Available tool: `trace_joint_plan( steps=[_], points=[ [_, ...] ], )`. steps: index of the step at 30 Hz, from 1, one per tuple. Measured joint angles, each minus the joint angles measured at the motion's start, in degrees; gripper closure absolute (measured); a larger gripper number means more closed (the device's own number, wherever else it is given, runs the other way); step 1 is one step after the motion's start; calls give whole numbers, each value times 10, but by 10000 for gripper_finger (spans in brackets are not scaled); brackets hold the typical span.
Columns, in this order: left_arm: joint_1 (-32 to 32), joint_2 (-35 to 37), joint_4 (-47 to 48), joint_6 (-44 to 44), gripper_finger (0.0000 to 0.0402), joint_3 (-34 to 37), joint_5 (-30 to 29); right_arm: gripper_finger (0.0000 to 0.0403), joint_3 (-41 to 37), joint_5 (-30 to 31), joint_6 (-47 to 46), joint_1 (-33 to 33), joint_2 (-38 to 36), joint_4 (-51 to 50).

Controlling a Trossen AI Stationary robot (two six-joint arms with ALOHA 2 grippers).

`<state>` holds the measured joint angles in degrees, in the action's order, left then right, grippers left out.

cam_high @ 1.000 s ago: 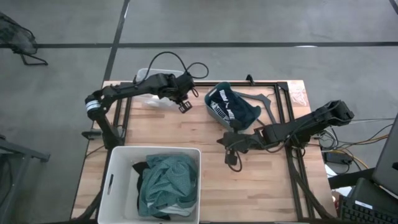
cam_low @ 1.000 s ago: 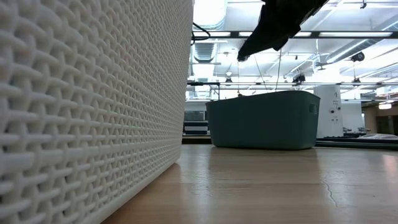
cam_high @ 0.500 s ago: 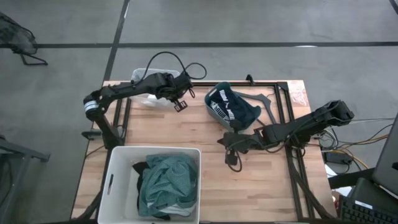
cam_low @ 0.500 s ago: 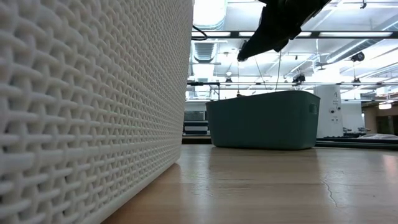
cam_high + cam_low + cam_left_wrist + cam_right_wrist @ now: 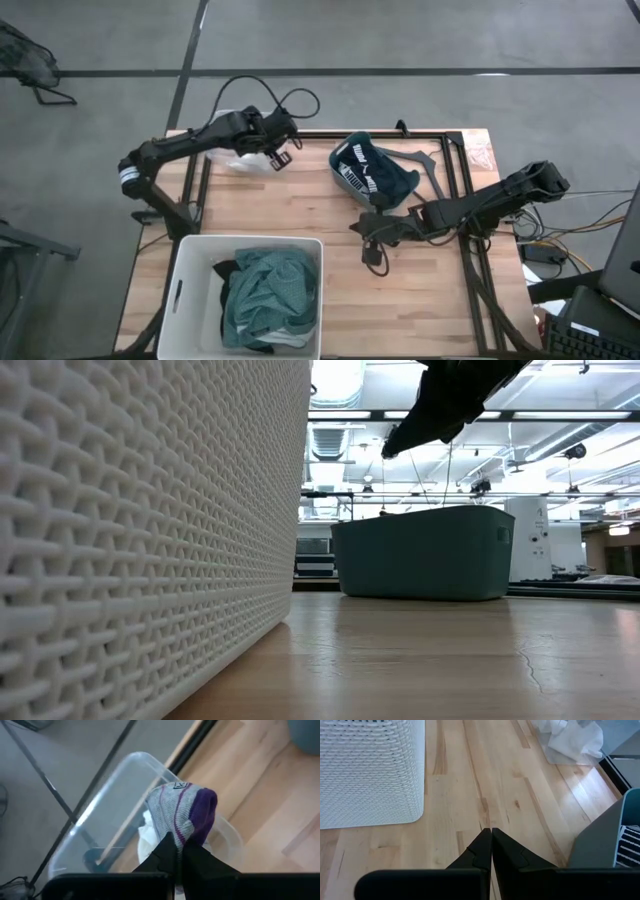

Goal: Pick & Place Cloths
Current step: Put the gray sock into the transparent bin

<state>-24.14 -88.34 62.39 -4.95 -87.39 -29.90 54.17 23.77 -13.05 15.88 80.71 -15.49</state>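
Note:
My left gripper [image 5: 277, 157] is shut at the table's far left, over a clear plastic container [image 5: 236, 160]. In the left wrist view its fingertips [image 5: 176, 844] stand in front of a grey-and-purple sock [image 5: 184, 815], which they hold above white cloths [image 5: 150, 832] in that container [image 5: 107, 790]. A teal-green cloth [image 5: 268, 290] lies with black and white ones in the white tub [image 5: 190, 290]. A dark cloth with white stripes [image 5: 372, 170] fills the teal basket [image 5: 340, 165]. My right gripper [image 5: 374, 264] is shut and waits low over the table's middle [image 5: 491, 831]. My left gripper holds the sock between its shut fingertips, slanting down toward the table's far left.
The white woven tub [image 5: 150, 530] stands at the near left and the teal basket [image 5: 420, 555] far of centre. Bare wood [image 5: 420, 300] lies between and to the near right. A black frame [image 5: 440, 165] runs along the table's far and right sides. Cables trail by the right arm.
My left gripper has moved toward the table's left and far edge, from the clear container's near right edge to over it. The right arm has kept still.

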Motion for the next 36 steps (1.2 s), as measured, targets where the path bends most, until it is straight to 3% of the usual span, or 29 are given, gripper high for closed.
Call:
trace_joint_plan(
  steps=[11, 18, 25, 29, 36],
  points=[
    [-10, 58, 39, -22, 390, 0, -35, 394, 0, 0, 2, 0, 0, 5],
    [-28, 55, 115, -76, 390, 4, -77, 394, 0, 0, 2, 0, 0, 9],
    [-41, 43, 116, -83, 384, 49, -35, 394, 0, 0, 1, 0, 0, 14],
    [-44, 40, 112, -97, 364, 70, -66, 394, -1, 0, 0, 0, 0, 13],
    [-45, 41, 112, -114, 292, 77, -58, 394, -1, 0, 0, 0, 0, 16]
  ],
)
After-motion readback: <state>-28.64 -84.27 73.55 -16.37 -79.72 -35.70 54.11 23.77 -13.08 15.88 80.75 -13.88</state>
